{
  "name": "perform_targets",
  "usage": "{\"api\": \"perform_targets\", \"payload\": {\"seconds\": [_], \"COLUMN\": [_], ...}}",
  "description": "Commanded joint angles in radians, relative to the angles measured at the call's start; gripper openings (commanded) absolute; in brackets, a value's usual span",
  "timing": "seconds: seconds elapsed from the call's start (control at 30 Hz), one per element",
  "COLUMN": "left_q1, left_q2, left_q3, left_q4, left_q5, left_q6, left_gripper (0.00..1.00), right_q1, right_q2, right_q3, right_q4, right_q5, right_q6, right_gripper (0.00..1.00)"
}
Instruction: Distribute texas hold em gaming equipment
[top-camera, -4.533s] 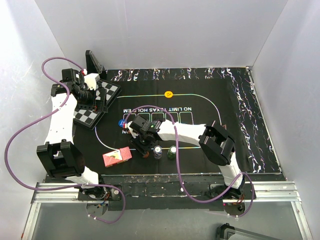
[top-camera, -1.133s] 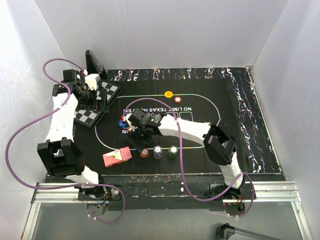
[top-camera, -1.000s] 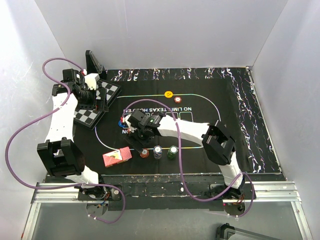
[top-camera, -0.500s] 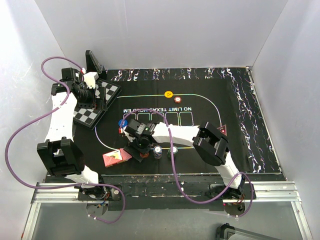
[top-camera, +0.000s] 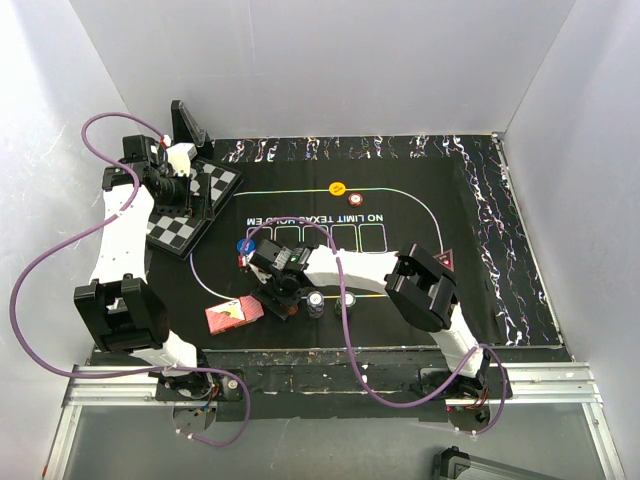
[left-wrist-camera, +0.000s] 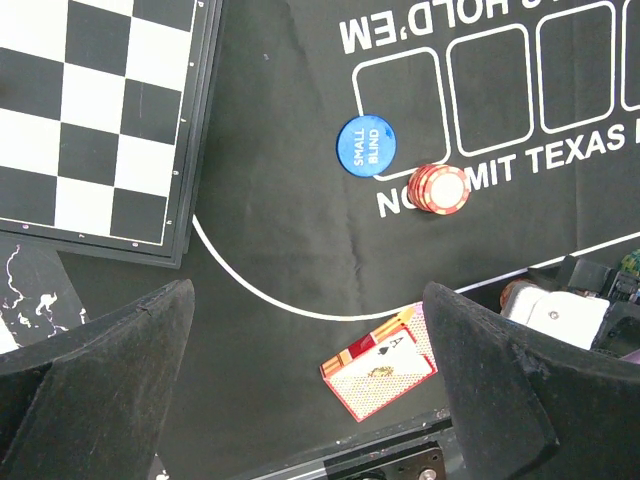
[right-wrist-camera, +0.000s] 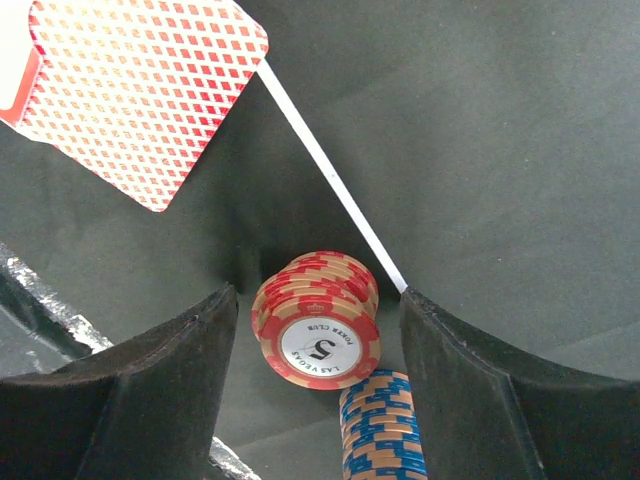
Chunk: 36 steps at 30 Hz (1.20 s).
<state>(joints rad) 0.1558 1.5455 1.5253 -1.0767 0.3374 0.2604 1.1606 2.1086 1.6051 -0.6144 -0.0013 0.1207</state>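
On the black mat (right-wrist-camera: 480, 150), a red chip stack (right-wrist-camera: 318, 335) stands between the right hand's (right-wrist-camera: 318, 300) open fingers (right-wrist-camera: 150, 390), touching neither.

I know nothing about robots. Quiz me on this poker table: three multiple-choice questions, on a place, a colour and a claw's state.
1. Where is the blue SMALL BLIND disc?
A. on the chessboard
B. on the black mat beside a small red stack
C. on the cards

2. What colour are the chips between the right gripper's fingers?
A. red
B. green
C. yellow

3. The left gripper is:
A. shut on a card
B. shut on a chip
C. open, empty

B: it lies on the mat by that stack. A: the chips marked 5 are red. C: its fingers stand wide with nothing between.
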Motion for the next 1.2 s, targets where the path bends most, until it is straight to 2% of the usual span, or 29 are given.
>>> {"api": "perform_targets", "payload": {"seconds": [0.0,0.3,0.67,0.8,1.17], "left_q1": [0.007,0.016,0.021,0.022,0.025], "left_q2": [-0.025,-0.038,-0.033,-0.035,-0.032], "left_q3": [0.021,0.006,0.022,0.024,0.038], "left_q4": [0.015,0.02,0.012,0.006,-0.008], "left_q5": [0.012,0.008,0.003,0.005,0.002], "left_q6": [-0.004,0.002,0.01,0.013,0.02], "left_gripper": [1.0,1.0,1.0,1.0,1.0], "right_q1": [0.011,0.022,0.016,0.002,-0.082], "right_q2": [0.022,0.036,-0.027,-0.071,-0.211], "right_q3": [-0.014,-0.02,-0.013,0.018,0.058], "right_q4": [-0.005,-0.013,0.013,0.005,0.001], "right_q5": [0.063,0.083,0.093,0.084,0.09], "right_q6": [-0.035,-0.038,-0.036,-0.035,-0.001], "right_gripper": [0.72,0.58,0.09,0.02,0.01]}}
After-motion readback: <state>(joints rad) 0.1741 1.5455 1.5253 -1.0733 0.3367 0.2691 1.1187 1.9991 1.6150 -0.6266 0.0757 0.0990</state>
